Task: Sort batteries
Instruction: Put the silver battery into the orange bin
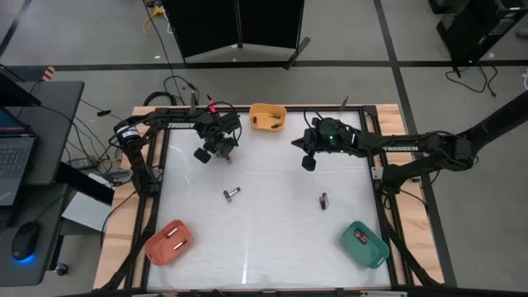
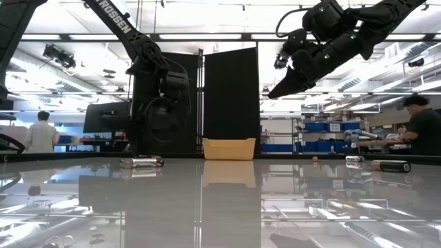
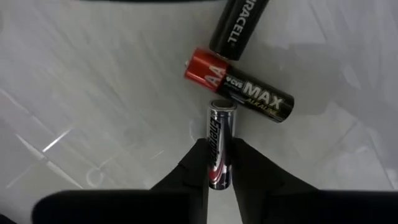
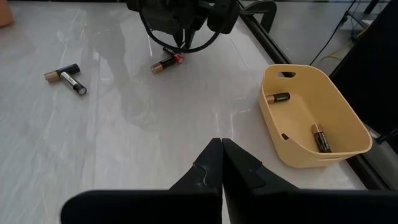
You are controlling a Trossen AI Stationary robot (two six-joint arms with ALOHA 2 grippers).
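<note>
A silver Energizer battery [image 3: 218,144] lies on the counter [image 1: 264,239] between the fingers of the left claw [image 3: 219,163], which grips its lower end. Touching its top is a red-and-black AA battery [image 3: 239,86], with a black Duracell battery [image 3: 236,28] just beyond. The right claw [image 4: 221,163] hangs clenched and empty above the counter near the yellow bin [image 4: 311,121], which holds three batteries. The orange bin [image 1: 169,242] and green bin [image 1: 365,243] each hold two. Loose batteries remain mid-counter, so sorting looks roughly half done.
</note>
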